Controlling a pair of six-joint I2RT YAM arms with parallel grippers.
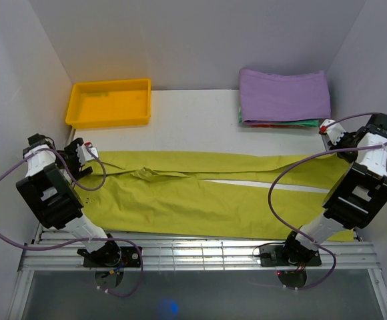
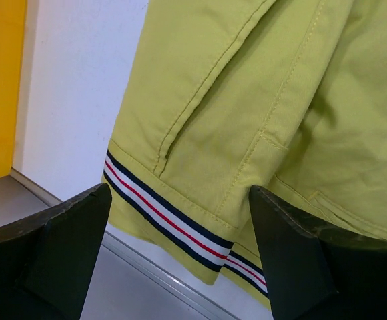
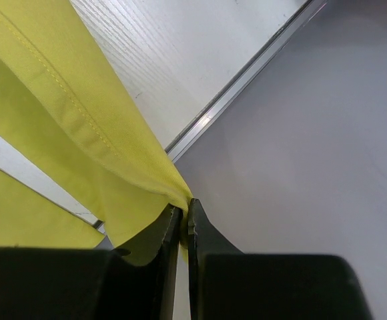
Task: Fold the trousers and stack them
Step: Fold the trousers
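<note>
Two grippers sit at opposite ends of the garment. The right gripper point(image 3: 183, 212) is closed tight on a thin pinch of hem at the leg end, just over the desk's right edge, and the cloth fans away from its jaws in a taut ridge. The left gripper point(image 2: 180, 200) is spread wide above the waist end, its dark fingers point(image 2: 60, 247) either side of the striped waistband trim point(image 2: 167, 217); whether they touch the cloth I cannot tell

The trousers point(image 1: 200, 200) lie lengthwise across the near half of the desk point(image 1: 193, 117), waist to the left and legs to the right, with a narrow slit of white showing between the two legs. I judge the fabric to be a light woven cotton, soft and limp. It will sag and drag wherever it is not held, and a single pinch will pull it into a ridge rather than lift it flat. The stitched seams, the hem and the doubled waistband are the firmest places to grip, so the trim corner under the left gripper looks a sound choice. Nothing about it looks slippery or fragile

The desk is smooth white board, likely easy for cloth to slide on. Room is tight: grey walls point(image 1: 20, 67) close in on both sides, a yellow tray point(image 1: 107, 84) sits at the far left, and a purple cloth point(image 1: 283, 93) tops a folded stack at the far right — the probable stacking spot
</note>
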